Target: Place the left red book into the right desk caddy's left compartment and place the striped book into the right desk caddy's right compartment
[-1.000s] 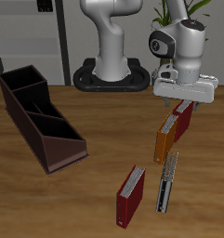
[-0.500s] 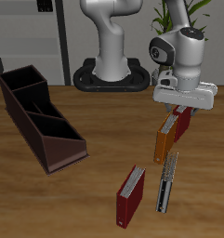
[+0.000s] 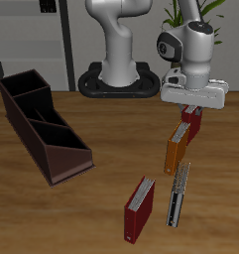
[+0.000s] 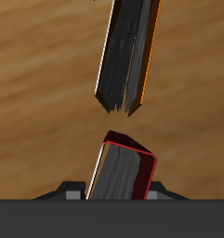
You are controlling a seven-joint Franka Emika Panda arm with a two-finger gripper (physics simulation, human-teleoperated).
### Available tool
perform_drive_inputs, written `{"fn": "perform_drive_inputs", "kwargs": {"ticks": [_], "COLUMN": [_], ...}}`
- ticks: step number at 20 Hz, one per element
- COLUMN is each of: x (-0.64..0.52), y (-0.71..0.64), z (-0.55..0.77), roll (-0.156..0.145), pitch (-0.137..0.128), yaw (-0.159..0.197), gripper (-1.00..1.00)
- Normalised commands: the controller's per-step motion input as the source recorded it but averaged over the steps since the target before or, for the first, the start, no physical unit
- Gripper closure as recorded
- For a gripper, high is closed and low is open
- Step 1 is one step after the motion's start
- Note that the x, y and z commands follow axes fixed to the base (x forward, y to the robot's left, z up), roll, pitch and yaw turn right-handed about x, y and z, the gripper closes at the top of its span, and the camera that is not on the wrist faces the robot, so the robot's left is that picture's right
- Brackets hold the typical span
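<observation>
The gripper (image 3: 191, 109) is clamped on the right red book (image 3: 191, 127), which hangs directly under it, just behind the orange book (image 3: 176, 147)

simulated home office: wooden desk (image 3: 101, 189), shelves (image 3: 27, 40), potted plant (image 3: 180, 12).

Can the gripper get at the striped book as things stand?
Probably not yet: the gripper appears shut on the right red book, so its jaws are taken. The striped book itself stands apart near the front edge, with open space above it.
</observation>
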Motion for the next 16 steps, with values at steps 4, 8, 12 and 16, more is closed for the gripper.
{"fn": "perform_drive_inputs", "kwargs": {"ticks": [4, 8, 12, 16], "x": [-0.09, 0.02, 0.09, 0.04], "y": [-0.30, -0.51, -0.73, -0.76], "z": [0.21, 0.28, 0.41, 0.35], "roll": [-0.052, -0.044, -0.043, -0.032], "pitch": [0.010, -0.029, -0.027, 0.022], "yaw": [0.031, 0.067, 0.073, -0.002], "gripper": [1.00, 1.00, 1.00, 1.00]}}
